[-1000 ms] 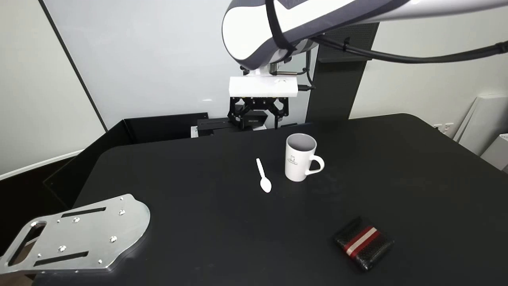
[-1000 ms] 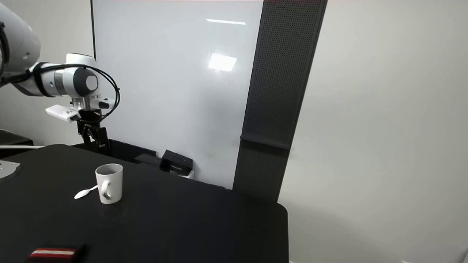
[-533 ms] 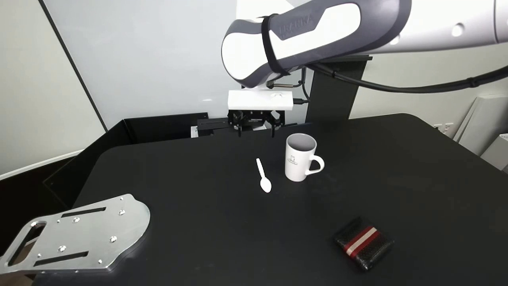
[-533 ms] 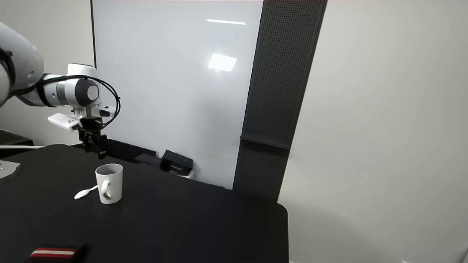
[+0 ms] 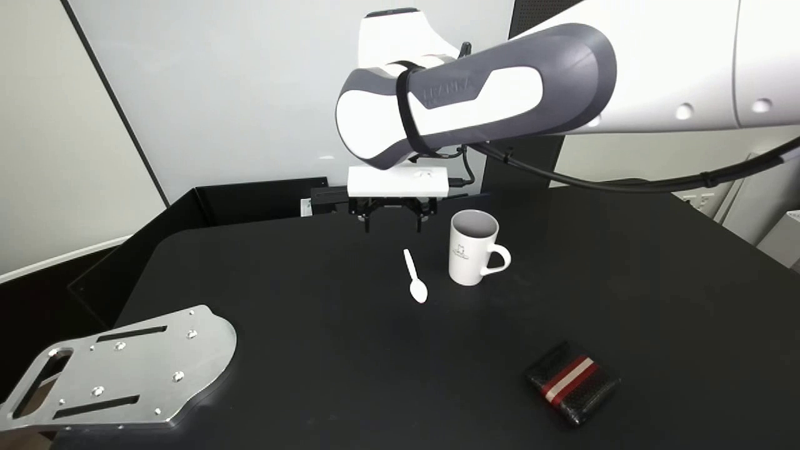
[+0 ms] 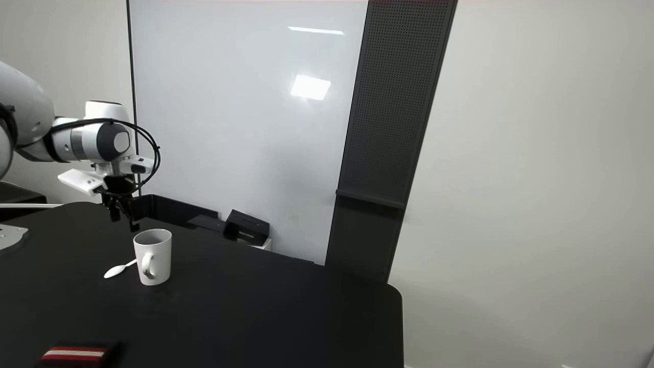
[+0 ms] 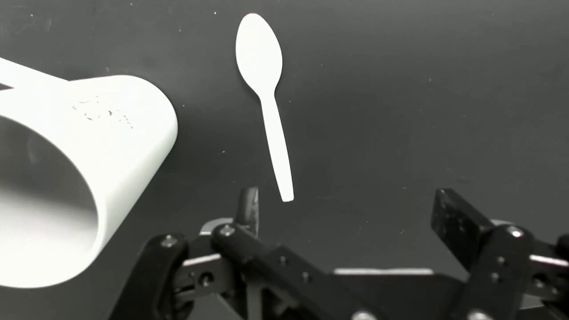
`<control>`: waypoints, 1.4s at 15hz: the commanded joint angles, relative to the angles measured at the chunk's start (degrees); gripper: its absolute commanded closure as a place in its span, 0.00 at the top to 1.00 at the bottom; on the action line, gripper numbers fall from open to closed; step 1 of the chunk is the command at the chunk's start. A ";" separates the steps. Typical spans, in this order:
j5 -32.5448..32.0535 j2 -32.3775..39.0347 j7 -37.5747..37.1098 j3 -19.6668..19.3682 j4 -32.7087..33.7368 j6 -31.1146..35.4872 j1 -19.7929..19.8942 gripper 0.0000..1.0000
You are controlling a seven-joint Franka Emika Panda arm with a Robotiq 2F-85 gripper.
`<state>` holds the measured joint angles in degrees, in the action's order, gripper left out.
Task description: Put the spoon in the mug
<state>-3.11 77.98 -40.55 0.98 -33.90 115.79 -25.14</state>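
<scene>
The white spoon [image 5: 418,290] lies flat on the black table, beside the mug. It also shows in an exterior view [image 6: 115,271], its handle end hidden behind the mug, and whole in the wrist view [image 7: 259,55]. The white mug [image 5: 464,259] stands upright with its loop handle to the side; it also shows in an exterior view [image 6: 159,260] and at the left of the wrist view [image 7: 129,138], partly cut off. My gripper [image 5: 393,229] is open and empty above the table, behind the spoon's handle end. In the wrist view its fingers [image 7: 345,191] are wide apart, the handle tip nearer the left finger.
A silver metal plate [image 5: 150,369] lies at the table's left edge in an exterior view. A black wallet with a red and white stripe [image 5: 572,382] lies nearer that camera. A black box [image 6: 247,228] stands beyond the table's back edge. The table [image 5: 325,362] is black.
My gripper has come down and a little to the left in both exterior views. The spoon and mug have not moved.
</scene>
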 commanded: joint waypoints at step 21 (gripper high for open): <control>1.34 5.99 0.92 -0.26 0.13 0.81 2.93 1.00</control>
<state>-3.03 83.98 -40.46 0.98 -33.05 116.07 -23.24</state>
